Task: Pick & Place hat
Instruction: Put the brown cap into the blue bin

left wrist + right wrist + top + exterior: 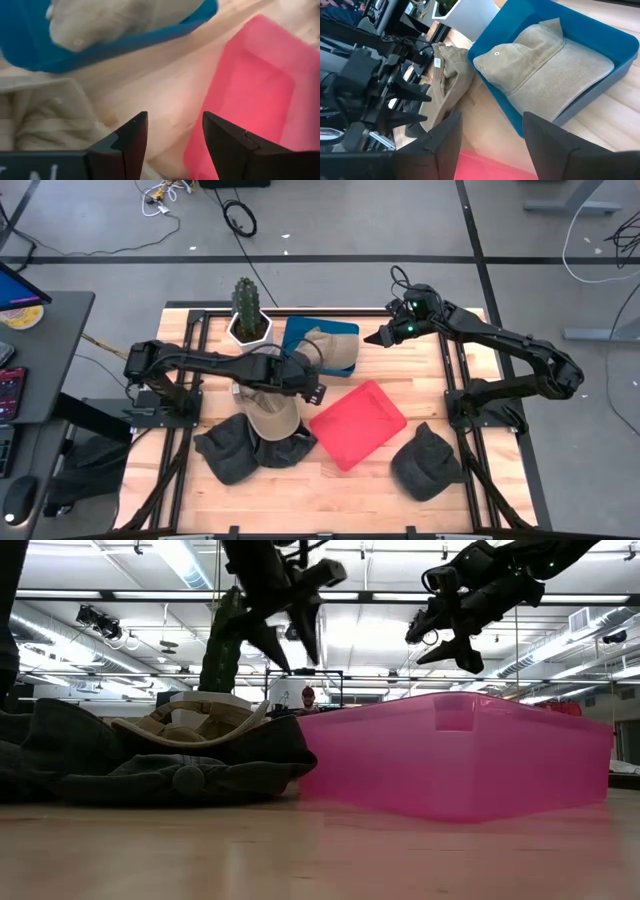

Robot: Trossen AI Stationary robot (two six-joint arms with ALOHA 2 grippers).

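At the table's left stands a potted cactus (244,308) in a white pot, back behind the left gripper (316,387), which hangs above the boards with its two fingers parted and nothing between them; the left wrist view shows bare wood in the gap. Just under and to the near-left side of that claw lies a tan hat (268,416), spread flat and overlapping a heap of dark hats (240,452) nearer the front edge. Straight beyond the left claw sits the blue bin (298,333), and in it rests a second tan hat (547,60), crown up with its top button showing, filling most of the bin. To the right of the left claw, close beside it, is the red bin (358,423), set at a slant and holding nothing. Farther right the right gripper (378,337) hovers in the air just off the blue bin's right side, fingers likewise apart and holding nothing, with the capped bin ahead of it. Well forward of that claw, near the front-right, lies another dark hat (426,461), alone; whether it is one hat or two folded together is hard to judge from above.
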